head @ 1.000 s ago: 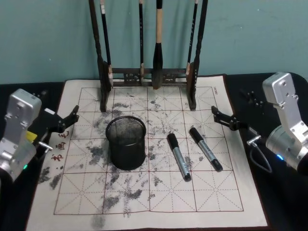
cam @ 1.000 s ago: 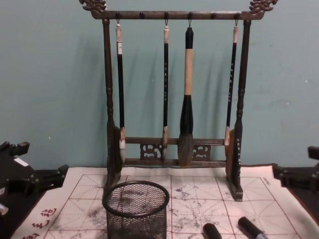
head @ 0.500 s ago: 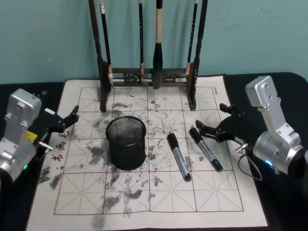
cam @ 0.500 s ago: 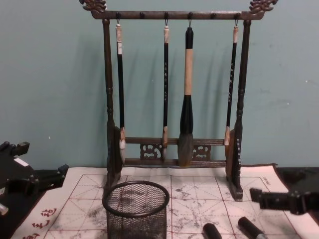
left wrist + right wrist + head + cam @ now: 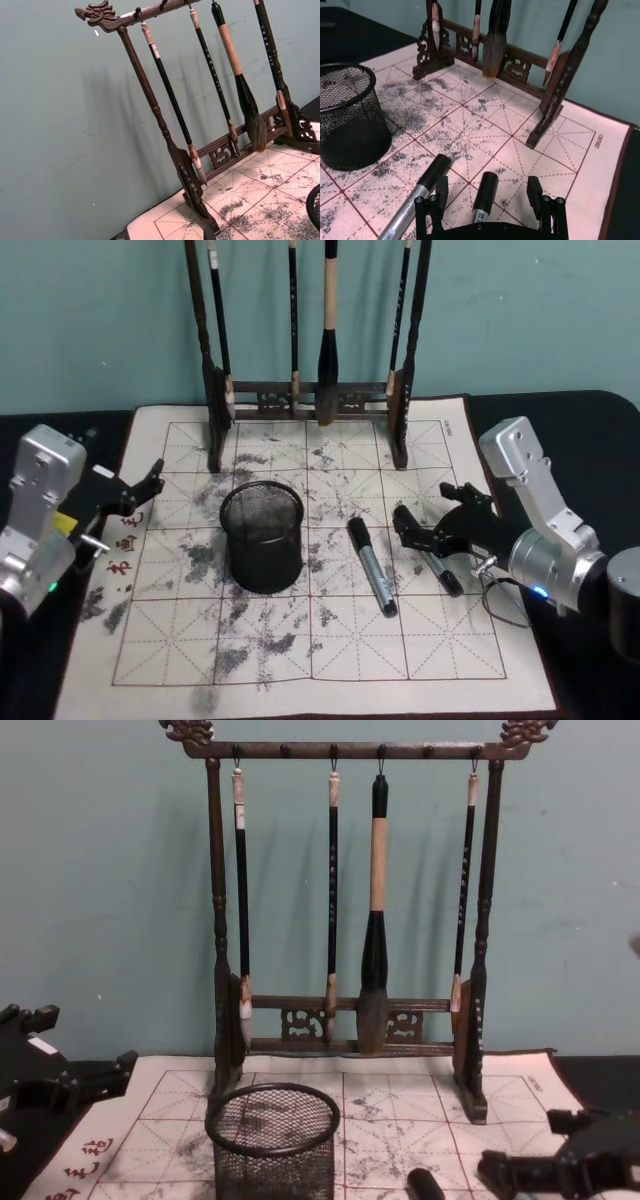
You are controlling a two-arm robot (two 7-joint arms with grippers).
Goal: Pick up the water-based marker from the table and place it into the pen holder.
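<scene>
Two black-capped silver markers lie on the grid mat to the right of the black mesh pen holder [image 5: 262, 537] [image 5: 347, 120] [image 5: 273, 1140]. My right gripper [image 5: 425, 515] [image 5: 488, 192] [image 5: 525, 1145] is open and low over the right-hand marker [image 5: 446, 579] [image 5: 485, 197], one finger on each side of its capped end. The other marker [image 5: 371, 567] [image 5: 417, 197] lies just outside the gripper, towards the holder. My left gripper [image 5: 140, 490] [image 5: 80, 1085] rests open at the mat's left edge, away from both markers.
A tall dark wooden brush rack [image 5: 310, 390] [image 5: 345, 920] [image 5: 175, 150] [image 5: 520, 65] with several hanging brushes stands at the back of the ink-stained mat [image 5: 280, 640]. Black table [image 5: 570, 430] borders the mat on both sides. The mat's front strip is free of objects.
My right gripper has come in from the mat's right edge, leftward and down, until its open fingers straddle the right-hand marker. The left arm and both markers have not moved.
</scene>
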